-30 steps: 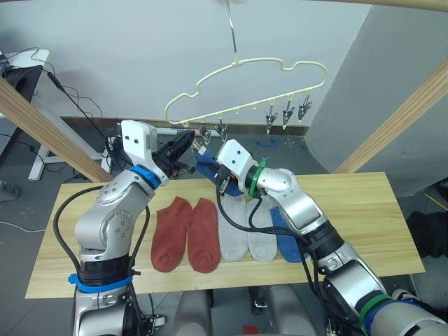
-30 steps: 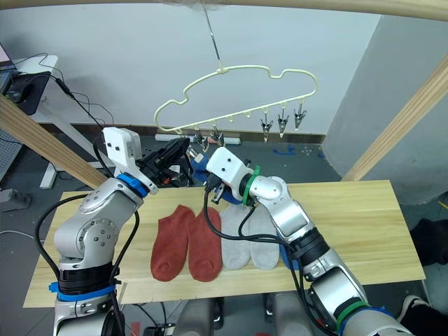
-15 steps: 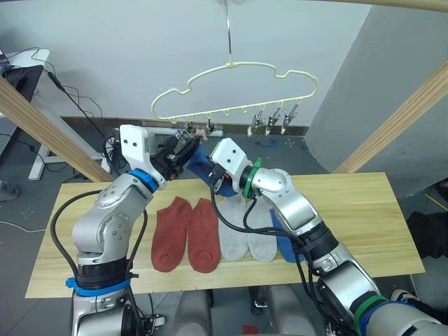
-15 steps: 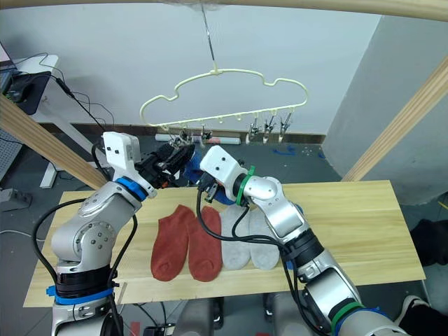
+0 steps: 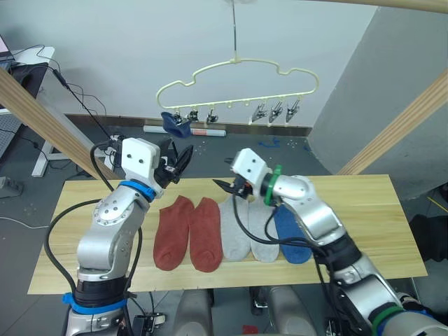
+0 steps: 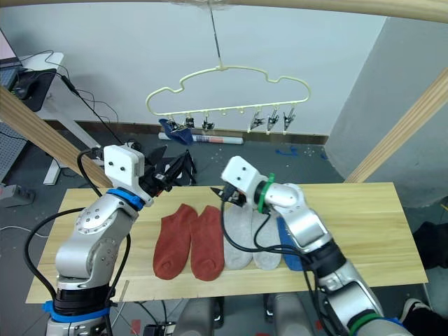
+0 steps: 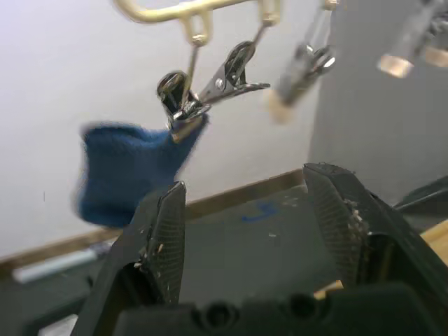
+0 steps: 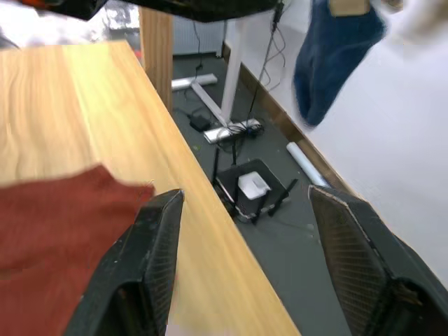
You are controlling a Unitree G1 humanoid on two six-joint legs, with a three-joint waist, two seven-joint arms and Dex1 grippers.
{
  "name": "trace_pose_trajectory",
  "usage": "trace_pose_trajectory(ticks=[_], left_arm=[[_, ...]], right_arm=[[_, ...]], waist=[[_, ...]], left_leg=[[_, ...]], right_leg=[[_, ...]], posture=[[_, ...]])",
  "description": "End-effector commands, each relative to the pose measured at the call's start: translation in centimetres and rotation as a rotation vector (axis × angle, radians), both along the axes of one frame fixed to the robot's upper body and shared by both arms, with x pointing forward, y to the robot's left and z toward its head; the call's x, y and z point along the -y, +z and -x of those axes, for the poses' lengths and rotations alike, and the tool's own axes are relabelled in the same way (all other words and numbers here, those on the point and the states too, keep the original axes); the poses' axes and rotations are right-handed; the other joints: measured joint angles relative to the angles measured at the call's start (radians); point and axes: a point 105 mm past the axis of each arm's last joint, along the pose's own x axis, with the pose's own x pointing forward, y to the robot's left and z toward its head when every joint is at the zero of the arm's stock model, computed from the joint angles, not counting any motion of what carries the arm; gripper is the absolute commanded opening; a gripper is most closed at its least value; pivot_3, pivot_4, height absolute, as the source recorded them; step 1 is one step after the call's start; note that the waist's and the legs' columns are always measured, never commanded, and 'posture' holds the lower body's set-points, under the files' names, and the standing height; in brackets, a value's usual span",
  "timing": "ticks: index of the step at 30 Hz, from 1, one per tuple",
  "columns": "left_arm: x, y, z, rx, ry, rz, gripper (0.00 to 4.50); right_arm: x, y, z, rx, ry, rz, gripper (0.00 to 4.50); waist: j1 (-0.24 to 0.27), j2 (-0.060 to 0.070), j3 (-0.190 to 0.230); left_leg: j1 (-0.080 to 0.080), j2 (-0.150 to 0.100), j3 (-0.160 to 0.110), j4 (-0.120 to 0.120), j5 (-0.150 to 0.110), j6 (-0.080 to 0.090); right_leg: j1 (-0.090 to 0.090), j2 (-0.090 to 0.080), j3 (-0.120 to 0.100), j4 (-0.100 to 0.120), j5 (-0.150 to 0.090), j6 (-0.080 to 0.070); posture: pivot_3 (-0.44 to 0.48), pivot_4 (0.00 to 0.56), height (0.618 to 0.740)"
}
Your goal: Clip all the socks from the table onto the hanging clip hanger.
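**One blue sock clipped, five socks left on the table**

A blue sock (image 5: 173,124) hangs from the leftmost metal clip (image 7: 183,106) of the pale-yellow clip hanger (image 5: 236,82), which dangles by its hook above and behind the table (image 5: 364,210). The clip bites the sock's edge, so the knit droops freely below the wire. The remaining clips along the row hang empty.

On the light wooden table the other socks lie flat, side by side and toes toward the robot: two rust-red socks (image 5: 187,231), two light grey socks (image 5: 248,227) and one blue sock (image 5: 290,241) at the right end of the row. Laid out this way, each offers an open edge to pinch.

The left gripper (image 5: 178,159) sits just below the hung sock, its two black fingers spread wide and holding nothing, as the left wrist view confirms. The right gripper (image 5: 227,183) hovers over the table's far edge near the grey socks, its fingers likewise parted and empty. Judging by this, the next sock has yet to be picked up.
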Motion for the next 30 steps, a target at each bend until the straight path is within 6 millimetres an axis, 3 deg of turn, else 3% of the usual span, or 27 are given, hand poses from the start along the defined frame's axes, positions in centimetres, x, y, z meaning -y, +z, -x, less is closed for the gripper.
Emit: trace_pose_trajectory(ticks=[1,4,8,18,30], left_arm=[[1.0,0.8,0.2,0.110,0.018,-0.049,2.98],[1.8,0.2,0.1,0.126,0.014,-0.047,2.98],[2.6,-0.1,-0.2,0.142,0.005,-0.036,2.98],[3.0,-0.5,-1.5,0.164,0.045,-0.011,2.98],[3.2,0.7,-4.4,0.212,0.074,0.022,2.98]], right_arm=[[1.3,2.3,1.9,0.052,0.045,-0.037,2.96],[3.2,3.1,2.8,0.053,0.030,-0.029,2.96],[4.1,4.0,3.6,0.053,0.010,-0.045,2.96],[5.0,5.0,4.4,0.052,-0.042,-0.109,2.96],[5.6,5.2,4.2,0.049,-0.081,-0.121,2.96]], waist=[[-0.002,0.000,0.000],[-0.004,0.000,0.000],[-0.012,0.000,0.000],[-0.010,0.000,0.000],[-0.012,0.000,0.000]], left_leg=[[0.000,0.000,0.000,0.000,-0.001,0.001],[0.001,0.000,0.000,0.000,-0.001,0.002],[0.001,0.001,0.000,0.001,-0.001,0.002],[0.000,0.001,-0.001,0.005,-0.002,0.004],[-0.001,0.001,0.000,0.010,-0.003,0.006]], right_leg=[[0.000,0.000,0.000,0.000,0.000,0.000],[0.000,0.000,-0.001,0.001,0.000,0.000],[0.000,0.001,-0.001,0.002,0.000,0.000],[0.001,0.001,-0.001,0.002,0.000,0.001],[0.001,0.002,0.000,0.003,-0.001,0.007]], posture=[[-0.087,0.299,0.740],[-0.097,0.301,0.740],[-0.115,0.305,0.740],[-0.139,0.305,0.740],[-0.152,0.305,0.740]])
